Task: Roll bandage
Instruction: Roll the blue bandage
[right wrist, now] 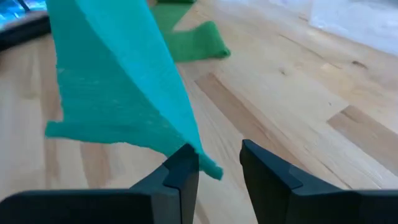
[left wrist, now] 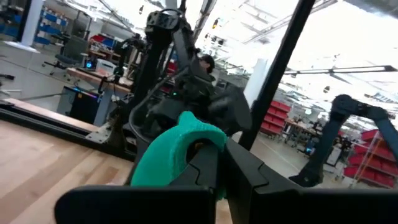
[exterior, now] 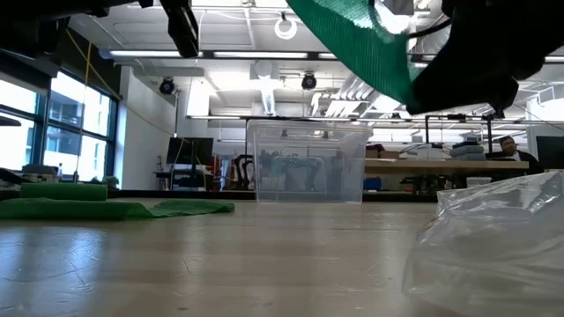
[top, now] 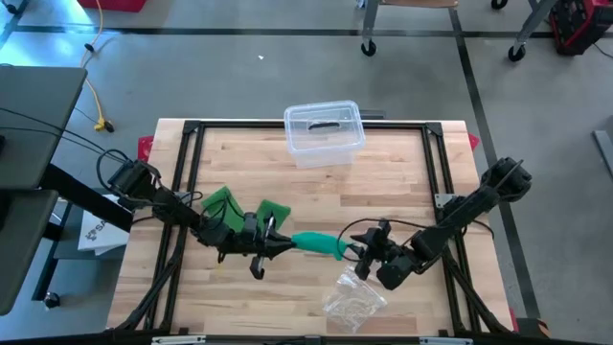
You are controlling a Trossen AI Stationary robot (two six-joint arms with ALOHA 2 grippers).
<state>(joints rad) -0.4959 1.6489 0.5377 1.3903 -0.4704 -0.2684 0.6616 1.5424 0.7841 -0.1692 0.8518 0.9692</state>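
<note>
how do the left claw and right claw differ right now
The left claw is shut on the green bandage, pinching it between its fingers; the right claw is open, its fingers parted with the bandage's free end lying against one of them, not clamped. The left claw sits nearer the table's middle; the right claw sits beside the clear plastic bag. Both hover above the wooden table, facing each other along the bandage.
</note>
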